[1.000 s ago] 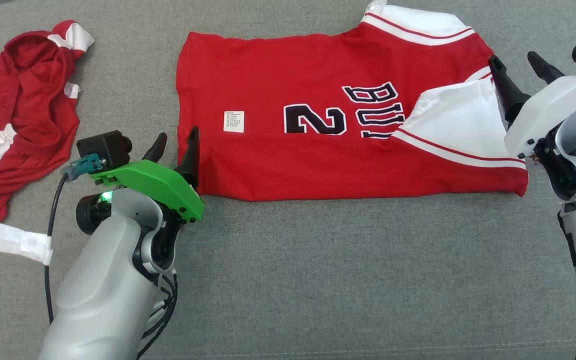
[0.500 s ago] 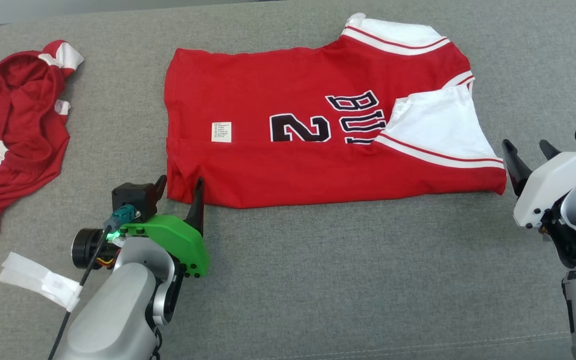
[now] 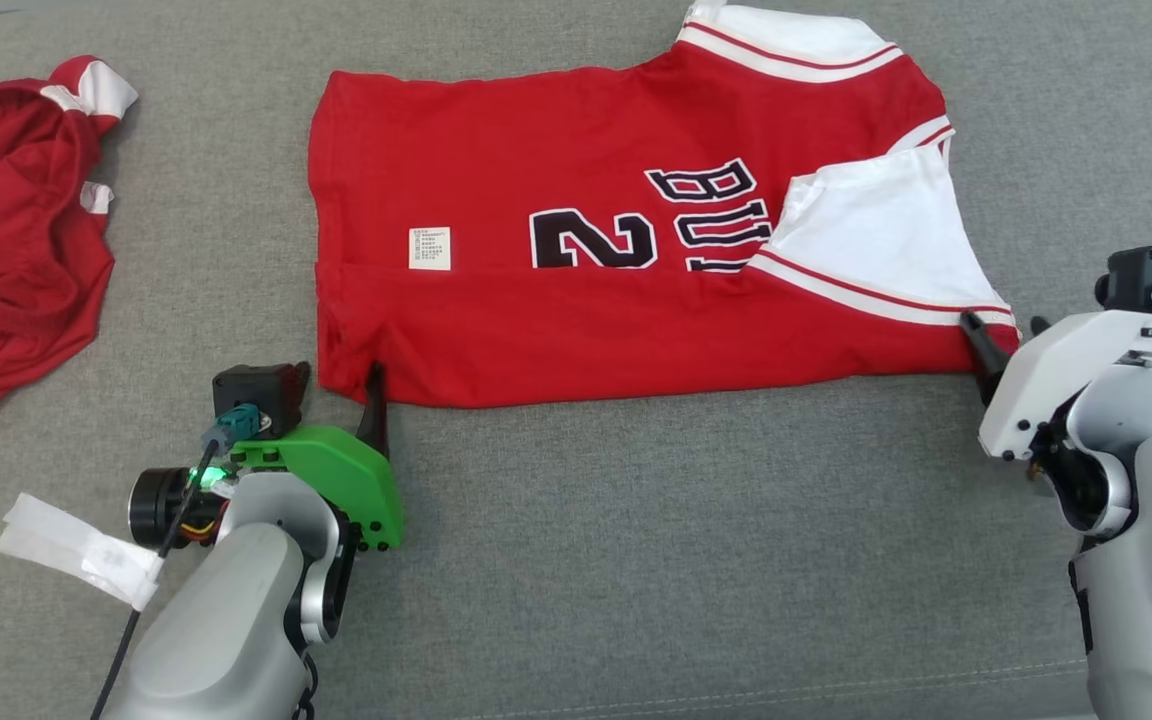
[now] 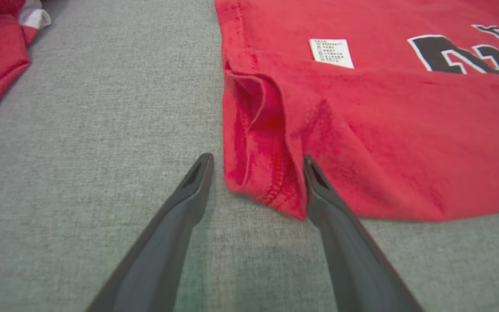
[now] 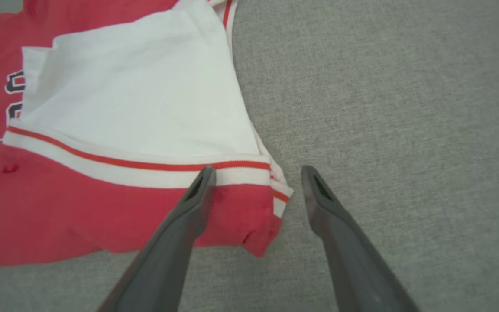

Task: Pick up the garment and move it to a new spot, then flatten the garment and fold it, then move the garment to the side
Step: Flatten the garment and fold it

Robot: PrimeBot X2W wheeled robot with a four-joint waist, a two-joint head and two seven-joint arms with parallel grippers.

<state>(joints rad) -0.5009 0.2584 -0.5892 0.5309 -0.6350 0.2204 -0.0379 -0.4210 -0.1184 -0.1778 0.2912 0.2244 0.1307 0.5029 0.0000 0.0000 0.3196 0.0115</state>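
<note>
Head view counts two red garments on one grey fabric surface (image 3: 636,560): the folded jersey (image 3: 586,330), which lies just ahead of both grippers and spans the gap between them, and a crumpled red garment (image 3: 16,230) well off to the outer side of the left gripper (image 4: 257,162). That gripper's two dark fingers stand spread wide, holding nothing. The jersey's near hem corner, where two layers of red cloth fold over each other, sits between their tips. Its inner finger lies against the red edge, while its outer finger is over bare grey fabric just beside the hem. Whether either tip presses the cloth I cannot tell. One small white label (image 3: 430,248) shows on the jersey ahead of this gripper, and one white strip (image 3: 76,550) is fixed to the arm's cable on its outer side, near the forearm. The right gripper (image 5: 256,171) is likewise spread and empty, straddling the jersey's opposite near corner. Its inner finger is over the white band with one red stripe, and its outer finger is over bare grey. Two white sleeves show: one folded sleeve (image 3: 866,240) directly ahead of the right gripper, and a far sleeve (image 3: 786,40) beyond it.
</note>
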